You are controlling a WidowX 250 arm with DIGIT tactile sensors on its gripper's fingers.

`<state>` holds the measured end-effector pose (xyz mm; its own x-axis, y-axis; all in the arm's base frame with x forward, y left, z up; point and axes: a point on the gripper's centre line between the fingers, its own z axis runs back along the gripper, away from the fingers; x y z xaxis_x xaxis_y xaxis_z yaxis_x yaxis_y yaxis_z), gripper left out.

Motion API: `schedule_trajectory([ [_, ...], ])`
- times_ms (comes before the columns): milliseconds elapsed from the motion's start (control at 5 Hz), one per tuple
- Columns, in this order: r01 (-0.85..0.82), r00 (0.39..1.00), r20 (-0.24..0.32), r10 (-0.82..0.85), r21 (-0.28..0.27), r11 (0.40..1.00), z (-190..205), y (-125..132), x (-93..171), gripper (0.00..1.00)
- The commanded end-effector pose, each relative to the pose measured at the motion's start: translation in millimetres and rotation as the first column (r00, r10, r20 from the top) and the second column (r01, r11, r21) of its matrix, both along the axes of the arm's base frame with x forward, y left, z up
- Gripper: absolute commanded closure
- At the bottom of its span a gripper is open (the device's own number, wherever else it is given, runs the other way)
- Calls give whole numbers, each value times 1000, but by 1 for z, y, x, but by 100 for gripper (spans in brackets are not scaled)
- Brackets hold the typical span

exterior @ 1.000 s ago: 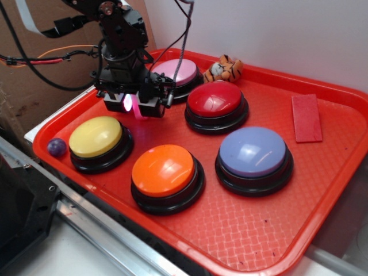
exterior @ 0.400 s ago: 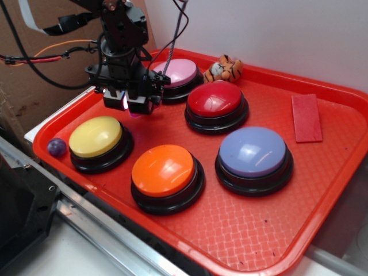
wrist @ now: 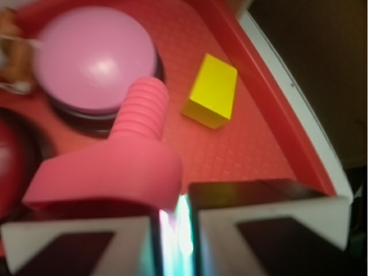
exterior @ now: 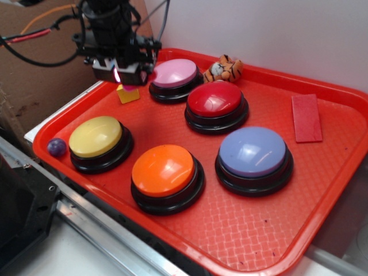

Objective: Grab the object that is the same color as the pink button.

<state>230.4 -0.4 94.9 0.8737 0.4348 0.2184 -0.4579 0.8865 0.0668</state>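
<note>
The object, a small pink piece [wrist: 115, 167] with a ribbed round peg, hangs above the tray, pinched at one edge by my gripper [wrist: 175, 210]. In the exterior view only a pink sliver of the object [exterior: 117, 74] shows between the fingers of the gripper [exterior: 118, 73], which is raised over the tray's far left corner. The pink button [exterior: 174, 73] sits just to the right of the gripper and lower; in the wrist view the pink button [wrist: 95, 57] lies beyond the peg.
A yellow block [exterior: 127, 94] lies on the red tray [exterior: 241, 218] under the gripper. Yellow [exterior: 96, 136], orange [exterior: 164, 169], red [exterior: 215, 99] and lavender [exterior: 253, 150] buttons fill the tray. A tiger toy [exterior: 224, 69], flat red rectangle [exterior: 306, 118] and purple ball [exterior: 56, 147] sit at its edges.
The gripper has risen and drawn back to the far left with the pink piece in it, uncovering the yellow block on the tray.
</note>
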Motion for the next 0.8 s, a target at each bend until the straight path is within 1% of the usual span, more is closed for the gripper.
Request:
schedule_trajectory([
  [0,187,981,1,-192,-236,953,78,-11,6,100],
  [200,251,968,44,-249,-274,928,108,-27,-1,100],
  [400,281,960,71,-272,-267,922,118,-40,-4,100],
  [600,251,968,78,-239,-244,937,110,-49,-4,100],
])
